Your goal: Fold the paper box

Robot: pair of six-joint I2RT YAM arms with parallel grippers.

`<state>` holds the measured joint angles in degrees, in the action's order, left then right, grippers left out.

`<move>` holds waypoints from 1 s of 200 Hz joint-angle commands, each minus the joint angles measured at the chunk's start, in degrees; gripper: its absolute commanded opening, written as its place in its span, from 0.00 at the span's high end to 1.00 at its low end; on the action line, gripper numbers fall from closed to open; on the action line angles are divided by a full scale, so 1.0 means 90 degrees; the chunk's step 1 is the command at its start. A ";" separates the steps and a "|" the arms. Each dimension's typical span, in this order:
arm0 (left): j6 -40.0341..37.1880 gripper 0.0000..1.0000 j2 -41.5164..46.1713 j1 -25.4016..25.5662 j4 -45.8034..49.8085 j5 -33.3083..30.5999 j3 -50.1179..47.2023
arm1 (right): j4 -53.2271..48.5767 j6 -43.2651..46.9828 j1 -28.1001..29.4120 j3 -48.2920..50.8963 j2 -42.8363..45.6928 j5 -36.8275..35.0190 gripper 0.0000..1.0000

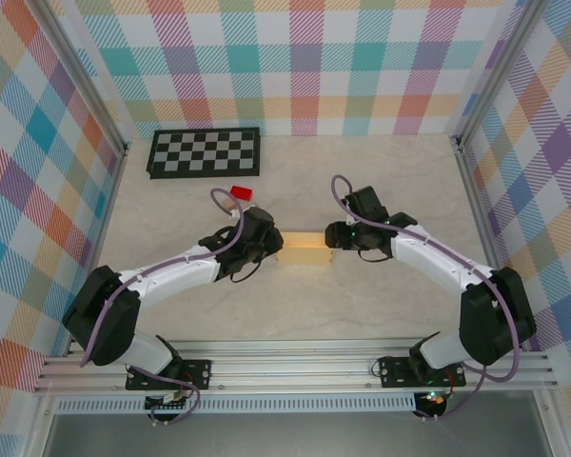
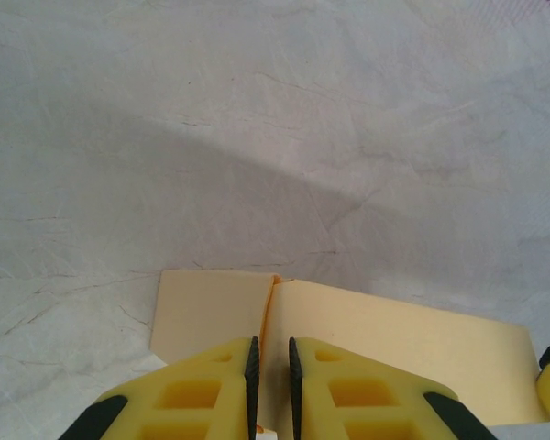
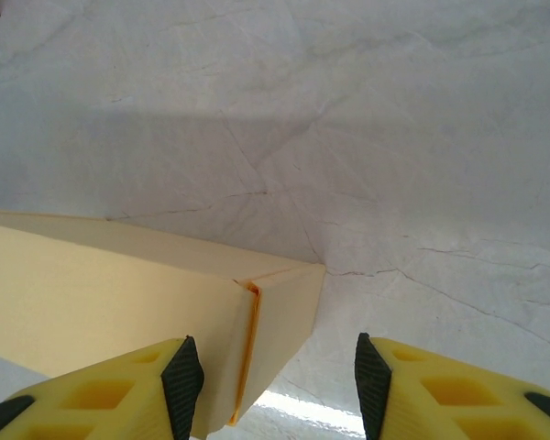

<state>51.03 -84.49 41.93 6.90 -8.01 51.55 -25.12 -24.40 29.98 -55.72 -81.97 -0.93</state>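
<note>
Probably light, thin and crease-prone, the paper box [image 1: 305, 249] sits on the worktop [image 1: 362, 309]; grip walls near folds; left hand [image 2: 273, 356] is closing on one end wall, right hand [image 3: 277, 367] straddles the other end, jaws apart

Between left gripper [image 1: 270, 250], right gripper [image 1: 334, 242]: paper box [image 1: 303, 249]; checkerboard [image 1: 205, 152] behind.

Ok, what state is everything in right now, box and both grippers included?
paper box: walls up, box-shaped, lying between the two grippers.
left gripper: nearly shut, closing on the paper box's thin edge.
right gripper: open, straddling the box's end corner, not clamped.
red block: lying loose, apart from the box.
checkerboard: flat, at the far left.
</note>
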 commanded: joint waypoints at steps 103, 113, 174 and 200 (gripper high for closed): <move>-0.0281 0.87 -0.0310 0.0044 0.0115 0.0066 -0.1051 | 0.2568 0.0174 -0.0015 0.2799 0.0802 0.0091 0.54; -0.0277 0.87 -0.0260 0.0047 0.0063 0.0126 -0.1093 | 0.2688 0.0159 -0.0010 0.2922 0.0975 0.0176 0.57; -0.0135 0.86 0.1058 0.0174 0.0452 -0.0044 -0.1218 | 0.1654 -0.0033 0.0103 0.2782 0.2578 0.0527 0.59; -0.0042 0.86 0.1477 0.0288 0.0710 -0.0118 -0.1441 | 0.0980 -0.0042 0.0192 0.2633 0.2826 0.0535 0.58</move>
<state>49.95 -73.97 43.42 5.93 -7.57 40.91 -7.49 -24.84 30.81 -30.55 -58.37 2.59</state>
